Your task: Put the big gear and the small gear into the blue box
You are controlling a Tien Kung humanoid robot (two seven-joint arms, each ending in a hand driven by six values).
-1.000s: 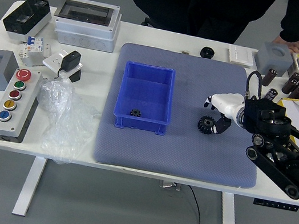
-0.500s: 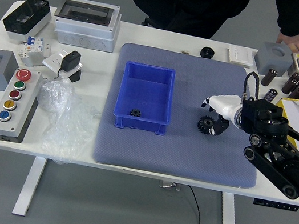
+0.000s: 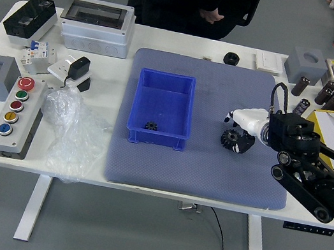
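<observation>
The right robot hand (image 3: 236, 129), fingers parted and gripping nothing, meets the right edge of the big gear (image 3: 229, 138). Open mat (image 3: 211, 110) separates it from the blue box (image 3: 156, 139); the small gear (image 3: 151, 125) lies inside, near the box's near wall. A person's hand (image 3: 211, 15) is beyond the counter (image 3: 176, 38).

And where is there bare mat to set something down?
Bare mat stretches between the blue box and the mat's near edge. Another patch lies right of the box, short of the big gear. It is crowded around that gear, where the right robot hand is, and among the dark cylinders at far right.
</observation>
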